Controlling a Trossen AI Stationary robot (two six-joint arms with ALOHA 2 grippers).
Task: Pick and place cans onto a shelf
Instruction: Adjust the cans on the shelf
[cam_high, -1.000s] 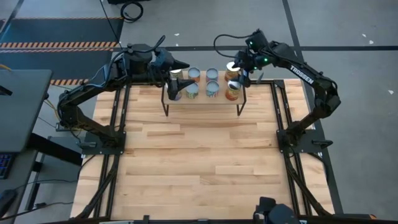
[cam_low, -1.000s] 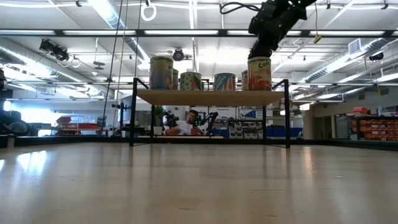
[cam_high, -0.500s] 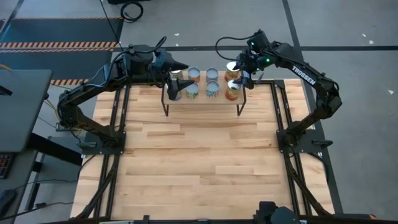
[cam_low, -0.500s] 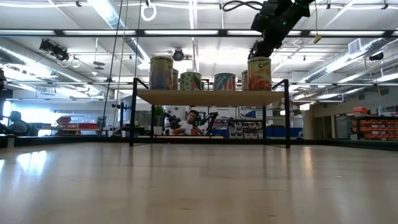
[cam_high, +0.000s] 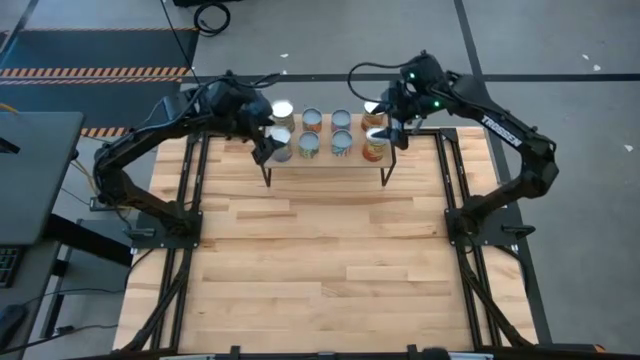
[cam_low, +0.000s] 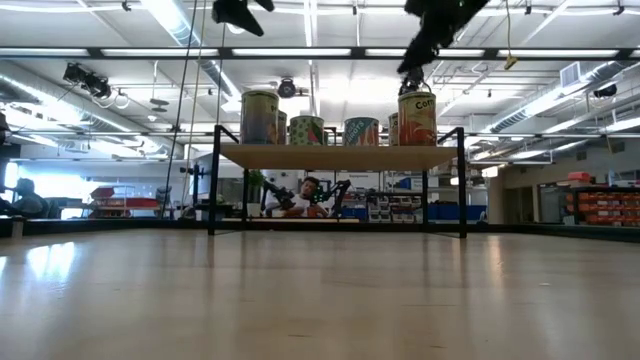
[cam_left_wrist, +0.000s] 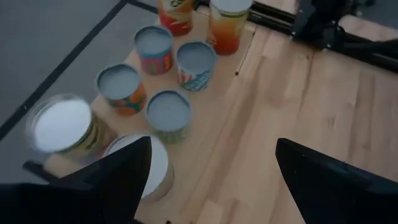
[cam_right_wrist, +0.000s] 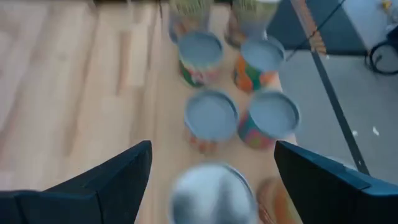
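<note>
Butcher-block tabletop (cam_high: 320, 250): both grippers, left (cam_high: 262, 140) and right (cam_high: 398, 128), hover near the ends of the shelf (cam_high: 325, 160), jaws spread, empty; eight shiny-topped cylindrical cans (cam_high: 341, 120) at 12 o'clock.

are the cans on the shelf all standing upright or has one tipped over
All upright: the cans show round tops from above, and in the low view stand straight on the shelf.

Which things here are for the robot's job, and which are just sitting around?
For the job:
- cans, eight, all standing on the shelf
- shelf
- left pincer, open, at the shelf's left end
- right pincer, open, at its right end

Just around:
- wooden table
- person in the room behind
</note>
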